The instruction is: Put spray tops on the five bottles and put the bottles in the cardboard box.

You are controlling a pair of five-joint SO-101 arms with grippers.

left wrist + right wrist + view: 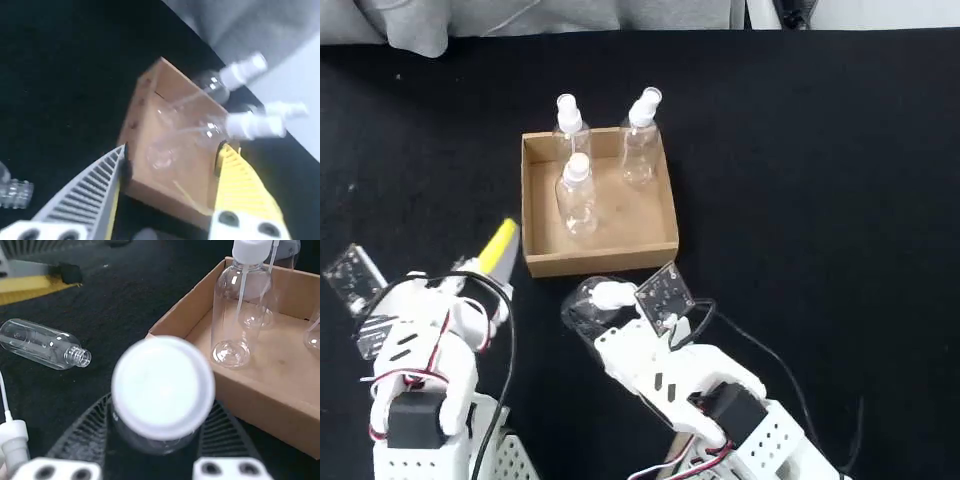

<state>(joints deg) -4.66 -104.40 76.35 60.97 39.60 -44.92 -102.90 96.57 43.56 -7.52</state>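
Holding a capped bottle [585, 308] clenched between its jaws, the right gripper [161, 412] sits just on the near side of the cardboard box [600, 262], close to its near wall. The bottle's white top points back toward the right wrist camera. Three finished bottles stand upright inside. Two are against the far wall, the far-left bottle [568, 122] and the far-right bottle [641, 135], and the middle bottle [577, 195] stands left of centre. The near-right part of the box floor looks free.

The step in hand appears to be boxing the fourth bottle. The next move calls for lifting it high enough to clear the near wall, then standing it upright on the free patch without knocking the middle bottle. The clear plastic is light and tall, so a nudge could tip a neighbour.

The left gripper [172, 150] hangs at the near left with its jaws released and nothing between them, facing the box.

One bare bottle [42, 344] lies on its side on the black table [820, 200], apart from the box, with its threaded neck uncovered. A loose spray top [12, 440] rests close to the right gripper. That pair looks like the last job once the held bottle is put away.
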